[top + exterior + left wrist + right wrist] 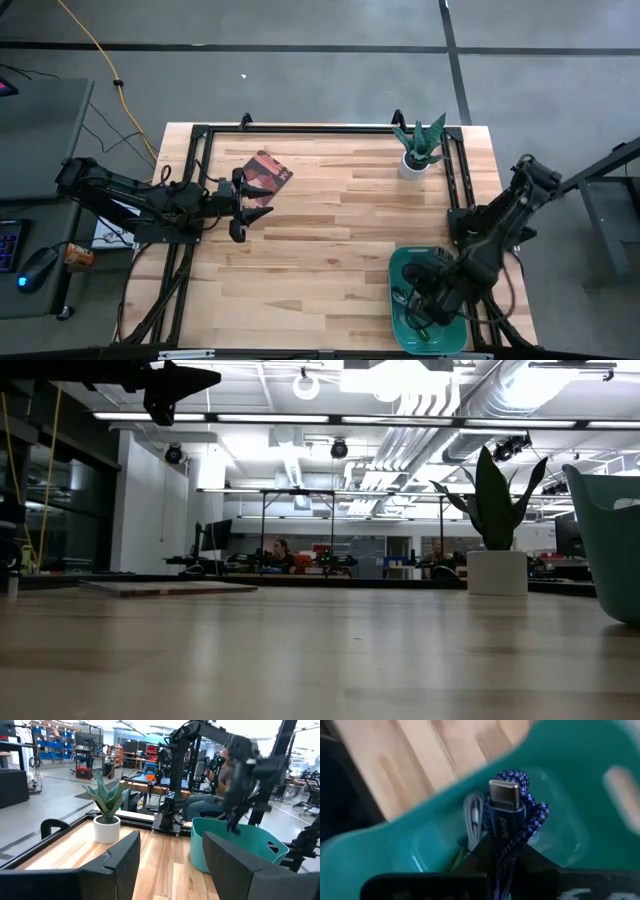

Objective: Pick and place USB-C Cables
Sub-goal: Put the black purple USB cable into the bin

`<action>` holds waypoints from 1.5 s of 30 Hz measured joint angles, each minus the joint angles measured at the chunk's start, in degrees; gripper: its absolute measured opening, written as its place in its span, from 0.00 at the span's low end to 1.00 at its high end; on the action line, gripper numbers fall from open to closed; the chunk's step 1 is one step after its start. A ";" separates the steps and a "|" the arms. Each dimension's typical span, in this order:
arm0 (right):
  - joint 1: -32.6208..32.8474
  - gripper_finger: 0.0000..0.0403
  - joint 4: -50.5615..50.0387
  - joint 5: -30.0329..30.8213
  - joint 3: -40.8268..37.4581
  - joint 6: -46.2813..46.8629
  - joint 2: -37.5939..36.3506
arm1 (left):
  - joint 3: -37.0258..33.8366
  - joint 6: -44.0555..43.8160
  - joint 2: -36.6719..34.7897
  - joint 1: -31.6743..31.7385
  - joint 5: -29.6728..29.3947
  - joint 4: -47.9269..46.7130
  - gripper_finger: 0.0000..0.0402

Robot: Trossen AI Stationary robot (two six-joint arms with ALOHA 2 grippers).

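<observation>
My right gripper [428, 292] hangs inside the teal bin [400, 268] at the table's near right corner, shut on the dark blue braided USB-C cable [512, 827]. A silver-grey cable [472, 815] lies on the bin floor beside it. The green cable shows in part there, and the white-and-red one is hidden. My left gripper [250, 207] is open and empty. It hovers above the table's left part, beside the brown-red booklet [266, 175]. In its own wrist view, the left gripper [170, 847] faces the bin. My right gripper pinches the dark blue cable bundle between its two fingers, at the coil's lower part [501, 862]. The silver plug end [505, 794] and the braided loops stick out past the fingertips, over the inside of the bin. Whether the bundle touches the bin floor cannot be told.
A potted plant in a white pot [418, 152] stands near the far right corner. The booklet [170, 588] lies flat on the far left part of the table. A black frame rail [452, 180] runs along the table's edges. People sit at desks in the room beyond the table.
</observation>
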 joint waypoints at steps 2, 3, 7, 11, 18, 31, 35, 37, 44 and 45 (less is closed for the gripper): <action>0.01 0.01 4.53 -2.48 -4.86 1.90 -0.06 | 0.00 0.02 0.00 0.00 0.00 0.00 0.49; -0.01 0.01 7.37 -3.32 -7.33 2.62 -0.43 | 0.00 0.02 0.00 0.00 0.00 -0.01 0.49; -0.04 0.01 18.67 -4.72 -15.95 4.30 -1.32 | 0.00 0.02 0.00 0.00 0.00 -0.02 0.49; -0.23 0.01 28.70 -6.08 -22.67 4.71 -1.32 | 0.00 0.02 0.00 0.00 0.00 0.00 0.49; -0.21 0.02 37.68 -7.79 -29.76 8.10 -1.35 | 0.02 0.02 0.00 0.00 -0.01 0.00 0.49; -0.68 0.12 37.05 -9.47 -30.38 9.38 -1.39 | 0.02 -0.37 0.00 0.00 -0.01 -0.01 0.49; -1.34 0.22 36.74 -11.51 -30.40 11.80 -1.39 | 0.02 -0.41 0.00 0.00 -0.01 -0.01 0.49; -1.57 0.29 36.53 -11.63 -30.27 11.77 -1.39 | 0.02 -0.42 0.00 -0.02 0.00 -0.10 0.49; -1.98 0.52 34.60 -15.69 -27.23 5.51 -2.28 | 0.02 -0.41 0.00 -0.07 -0.02 -0.81 0.49; -2.09 0.54 33.65 -16.77 -26.51 4.56 -2.79 | 0.02 -0.39 0.00 -0.07 0.00 -0.81 0.49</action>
